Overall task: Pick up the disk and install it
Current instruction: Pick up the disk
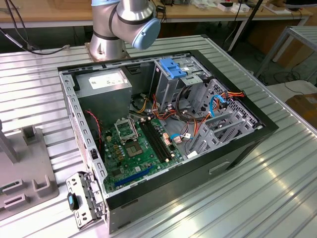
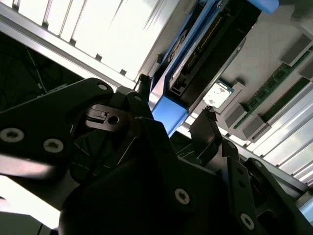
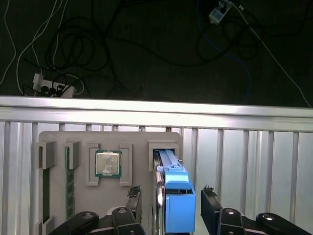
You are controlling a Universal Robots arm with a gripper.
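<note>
The disk (image 3: 173,191), grey metal with a light-blue bracket (image 3: 178,205), is standing on edge in a slot of a grey holder tray (image 3: 142,139). The claw (image 3: 172,190) is straddling it with jaws spread wide. One black finger (image 3: 210,200) is sitting just beside the bracket. The other is standing a little farther off the metal face, and a gap is showing on each side. In the second wrist view the disk (image 2: 205,54) is likewise passing between the claw's (image 2: 176,96) two tips, its blue tab (image 2: 168,115) facing the camera.

On the same tray a processor chip (image 3: 108,163) is resting in a square pocket beside the disk's slot, and memory sticks (image 3: 69,181) are lying in narrow channels farther along. The tray is lying flat on the ribbed aluminium counter (image 3: 244,166), close to the counter's long edge (image 3: 156,105). Bare ribbed metal is running open on the side away from the chip.

Beyond that edge a dark floor (image 3: 146,49) is carrying loose cables and a power strip (image 3: 49,89).

In the exterior view an open computer case (image 1: 208,173) is occupying the middle of the counter (image 1: 277,188). The arm's base (image 1: 119,25) is standing behind it, and the tray (image 1: 25,168) is lying at the exterior view's left.
</note>
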